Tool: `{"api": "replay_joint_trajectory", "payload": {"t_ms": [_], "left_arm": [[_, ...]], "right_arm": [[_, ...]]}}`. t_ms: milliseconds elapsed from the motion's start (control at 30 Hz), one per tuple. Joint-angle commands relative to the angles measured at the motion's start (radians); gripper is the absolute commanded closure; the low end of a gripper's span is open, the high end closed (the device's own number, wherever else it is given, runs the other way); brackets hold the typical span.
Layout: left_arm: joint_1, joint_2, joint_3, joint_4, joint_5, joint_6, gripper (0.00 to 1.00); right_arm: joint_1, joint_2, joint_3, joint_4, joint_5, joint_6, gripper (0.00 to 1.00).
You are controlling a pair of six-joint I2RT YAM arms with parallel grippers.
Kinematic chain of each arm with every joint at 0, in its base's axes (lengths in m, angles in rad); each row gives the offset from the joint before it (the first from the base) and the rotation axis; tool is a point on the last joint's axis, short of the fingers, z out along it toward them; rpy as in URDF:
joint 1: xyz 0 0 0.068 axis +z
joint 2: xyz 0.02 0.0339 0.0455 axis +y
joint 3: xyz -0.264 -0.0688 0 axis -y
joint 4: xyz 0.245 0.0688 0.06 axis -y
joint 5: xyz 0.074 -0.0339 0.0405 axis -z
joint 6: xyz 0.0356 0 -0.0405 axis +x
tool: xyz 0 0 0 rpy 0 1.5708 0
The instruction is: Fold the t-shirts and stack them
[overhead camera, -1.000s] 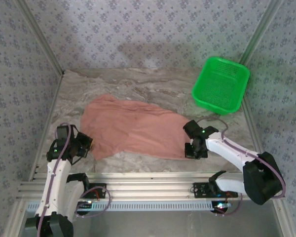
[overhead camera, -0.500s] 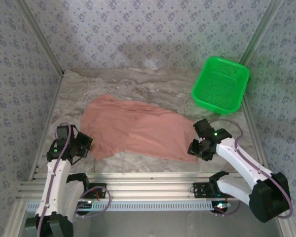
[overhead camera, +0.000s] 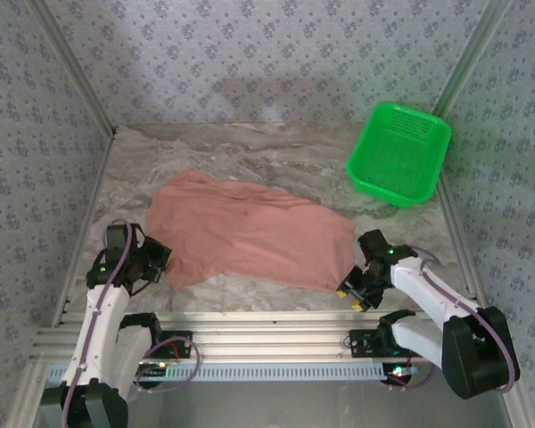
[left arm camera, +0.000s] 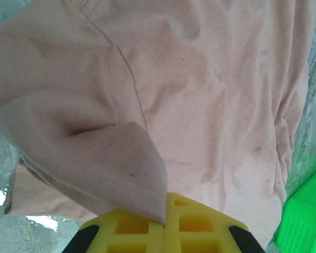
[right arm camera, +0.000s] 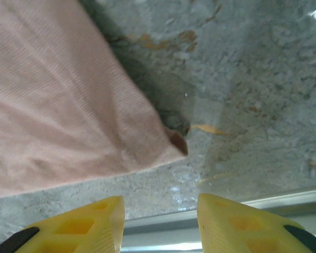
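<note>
The salmon-pink t-shirt (overhead camera: 250, 236) lies spread across the marble table, mostly flat with a few creases. My left gripper (overhead camera: 158, 265) is at its near-left corner, shut on a fold of the cloth (left arm camera: 121, 163) that rises into the yellow jaws (left arm camera: 165, 211). My right gripper (overhead camera: 352, 292) stands open just near of the shirt's near-right corner (right arm camera: 168, 142), with bare marble between its fingers (right arm camera: 160, 211). That corner lies on the table, apart from the fingertips (right arm camera: 105, 219).
A bright green basket (overhead camera: 399, 153) stands at the back right, and its edge (left arm camera: 305, 216) is in the left wrist view. The metal rail (overhead camera: 267, 321) of the table's near edge runs just below the right gripper. Patterned walls close in the sides.
The right gripper pulled the shirt's near-right corner to the right, opened and let it go, then drew back toward the near rail. The left gripper has stayed shut on the cloth.
</note>
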Motion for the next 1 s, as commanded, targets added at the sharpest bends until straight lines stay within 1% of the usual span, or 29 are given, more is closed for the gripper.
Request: {"api": "replay_joint_trajectory", "payload": {"t_ms": [0,200,400,633,967], "left_arm": [[-0.006,-0.020,0.016,0.002,0.017,0.022,1.00],[-0.008,-0.038,0.020,-0.006,0.013,0.030,1.00],[-0.006,-0.045,0.020,-0.002,0.009,0.025,1.00],[-0.007,-0.047,0.023,-0.004,0.007,0.027,1.00],[-0.006,-0.046,0.016,0.007,0.009,0.027,1.00]], "right_arm": [[-0.006,-0.005,-0.022,0.090,0.010,0.086,0.58],[-0.023,0.016,-0.005,0.150,0.046,0.098,0.60],[-0.055,0.062,0.018,0.189,0.047,0.071,0.61],[-0.099,0.082,0.052,0.183,0.044,0.031,0.62],[-0.127,0.130,0.100,0.180,0.048,-0.019,0.62]]}}
